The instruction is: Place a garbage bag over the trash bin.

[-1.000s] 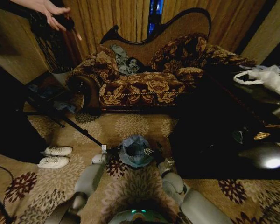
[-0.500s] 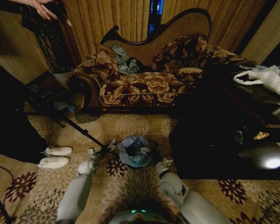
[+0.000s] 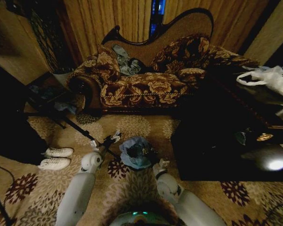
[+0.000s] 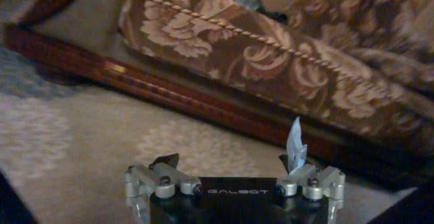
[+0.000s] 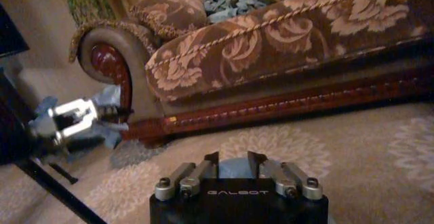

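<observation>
The pale blue garbage bag (image 3: 134, 157) lies wrinkled over the small trash bin (image 3: 141, 151) on the carpet just ahead of me; the bin's dark inside shows through the bag's top. My left gripper (image 3: 111, 140) hangs a little to the left of the bag, apart from it. In the left wrist view it (image 4: 230, 159) is open with a scrap of pale blue plastic at its right finger. My right gripper (image 3: 161, 165) sits low at the bag's right side. In the right wrist view its (image 5: 233, 162) fingers stand close together, with the garbage bag (image 5: 234, 168) showing just beyond them.
A floral sofa (image 3: 146, 84) with a grey-blue garment (image 3: 127, 61) stands behind the bin. White shoes (image 3: 56, 157) and a black tripod leg (image 3: 80, 129) lie to the left. A dark low table (image 3: 226, 141) with a white plastic bag (image 3: 273, 77) fills the right.
My left arm has lifted and its gripper has come off the bag's left edge. The right gripper has moved slightly left. A person's hand at the upper left is gone.
</observation>
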Tool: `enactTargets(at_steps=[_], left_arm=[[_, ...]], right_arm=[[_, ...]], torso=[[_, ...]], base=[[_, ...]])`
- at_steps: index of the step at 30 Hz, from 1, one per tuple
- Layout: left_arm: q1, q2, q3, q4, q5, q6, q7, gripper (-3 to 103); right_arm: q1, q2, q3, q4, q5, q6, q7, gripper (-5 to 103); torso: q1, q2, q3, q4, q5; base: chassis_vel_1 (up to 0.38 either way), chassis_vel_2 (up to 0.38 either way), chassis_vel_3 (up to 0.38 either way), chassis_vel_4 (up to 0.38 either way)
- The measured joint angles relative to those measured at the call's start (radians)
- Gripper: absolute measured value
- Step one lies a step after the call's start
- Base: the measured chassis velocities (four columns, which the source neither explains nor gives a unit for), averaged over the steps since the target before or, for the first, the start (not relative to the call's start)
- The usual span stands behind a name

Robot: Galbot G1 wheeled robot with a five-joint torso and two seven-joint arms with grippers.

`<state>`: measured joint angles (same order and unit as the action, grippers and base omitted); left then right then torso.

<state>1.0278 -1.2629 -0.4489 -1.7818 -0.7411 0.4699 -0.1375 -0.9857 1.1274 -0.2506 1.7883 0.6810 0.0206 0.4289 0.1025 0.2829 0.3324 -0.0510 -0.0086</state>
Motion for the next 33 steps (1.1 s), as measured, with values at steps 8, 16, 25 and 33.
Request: enactTargets(at_steps=[8, 16, 25, 33], left_arm=[[0.043, 0.027, 0.017, -0.198, -0.044, 0.113, -0.252, 100], [0.068, 0.072, 0.010, -0.250, -0.089, 0.127, -0.284, 100], [0.044, 0.096, 0.022, -0.249, -0.109, 0.114, -0.266, 100], [0.055, 0.113, 0.024, -0.260, -0.103, 0.100, -0.229, 100]], right_arm=[[0.043, 0.038, -0.024, -0.045, 0.012, -0.054, 0.026, 3], [0.145, 0.171, -0.065, -0.127, 0.051, -0.189, 0.166, 0], [0.255, 0.262, -0.091, -0.242, 0.252, -0.331, 0.354, 0], [0.322, 0.362, -0.070, -0.430, 0.247, -0.307, 0.352, 0]], torso=[[0.000, 0.000, 0.000, 0.0002, -0.0002], [0.000, 0.000, 0.000, 0.0003, -0.0002], [0.000, 0.000, 0.000, 0.0002, -0.0003], [0.000, 0.000, 0.000, 0.0003, 0.0000]], base=[[0.000, 0.000, 0.000, 0.000], [0.000, 0.000, 0.000, 0.000], [0.000, 0.000, 0.000, 0.000], [0.000, 0.000, 0.000, 0.000]])
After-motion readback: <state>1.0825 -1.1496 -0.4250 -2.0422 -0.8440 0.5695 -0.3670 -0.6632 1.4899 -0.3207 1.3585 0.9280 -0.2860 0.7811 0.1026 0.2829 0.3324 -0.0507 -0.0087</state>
